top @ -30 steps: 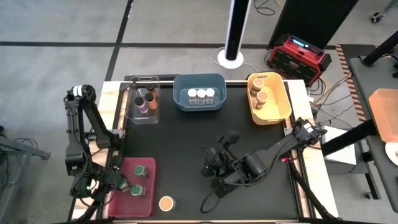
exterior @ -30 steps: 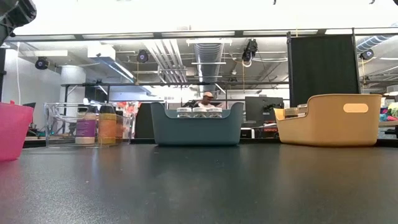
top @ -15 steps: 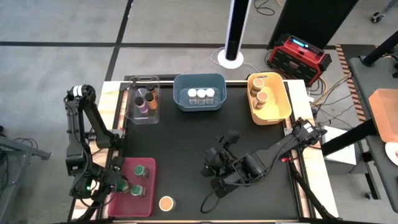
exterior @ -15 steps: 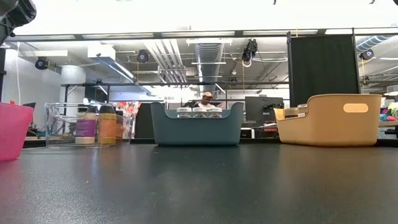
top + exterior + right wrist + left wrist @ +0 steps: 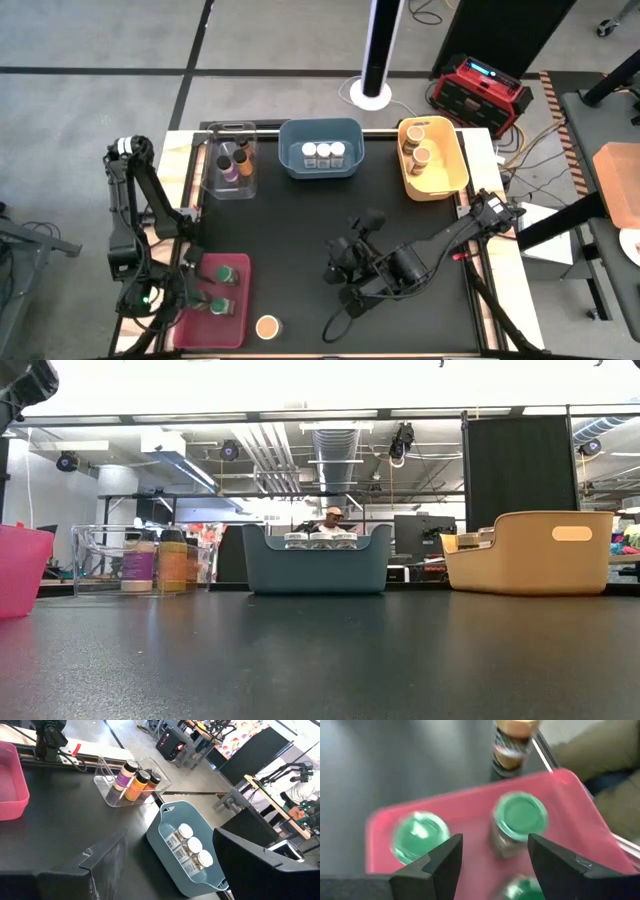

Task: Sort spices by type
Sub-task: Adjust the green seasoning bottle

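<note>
Three green-lidded spice jars stand in the pink bin [image 5: 240,318] at the table's near left; one jar [image 5: 520,816] shows between my left fingers and another [image 5: 417,834] beside it. My left gripper [image 5: 492,865] hovers open over the bin's left side [image 5: 195,292], clear of the jars. A tan-lidded jar [image 5: 267,326] stands on the table just right of the bin. My right gripper [image 5: 338,270] hangs open above the table's middle with nothing between its fingers [image 5: 167,865].
Along the far edge stand a clear bin [image 5: 215,180] with dark-lidded jars, a blue bin [image 5: 320,172] with three white-lidded jars and a yellow bin [image 5: 450,180] with tan-lidded jars. Bare black table lies between the bins and the arms.
My left gripper has turned a little in place over the pink bin's left side, still open. The jars have not moved.
</note>
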You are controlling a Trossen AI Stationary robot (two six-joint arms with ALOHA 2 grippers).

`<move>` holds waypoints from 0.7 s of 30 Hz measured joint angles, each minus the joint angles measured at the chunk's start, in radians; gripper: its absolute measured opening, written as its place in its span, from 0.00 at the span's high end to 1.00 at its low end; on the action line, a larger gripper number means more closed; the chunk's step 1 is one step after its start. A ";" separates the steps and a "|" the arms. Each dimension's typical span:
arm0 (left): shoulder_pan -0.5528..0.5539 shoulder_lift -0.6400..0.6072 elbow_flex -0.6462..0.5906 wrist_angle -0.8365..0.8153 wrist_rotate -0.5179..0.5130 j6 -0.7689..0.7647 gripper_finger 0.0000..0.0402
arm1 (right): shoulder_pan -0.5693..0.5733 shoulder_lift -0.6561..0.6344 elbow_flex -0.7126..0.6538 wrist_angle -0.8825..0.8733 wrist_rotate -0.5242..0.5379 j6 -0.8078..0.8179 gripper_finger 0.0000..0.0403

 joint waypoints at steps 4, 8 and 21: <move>0.026 -0.031 0.000 -0.007 -0.043 0.099 0.48 | 0.000 0.000 0.000 0.000 0.000 0.000 0.31; 0.056 -0.067 0.000 -0.015 -0.048 0.168 0.48 | 0.000 0.000 0.000 0.000 0.000 0.000 0.30; 0.149 -0.246 0.000 -0.098 0.009 0.168 0.48 | 0.000 0.000 0.000 0.002 0.000 -0.005 0.30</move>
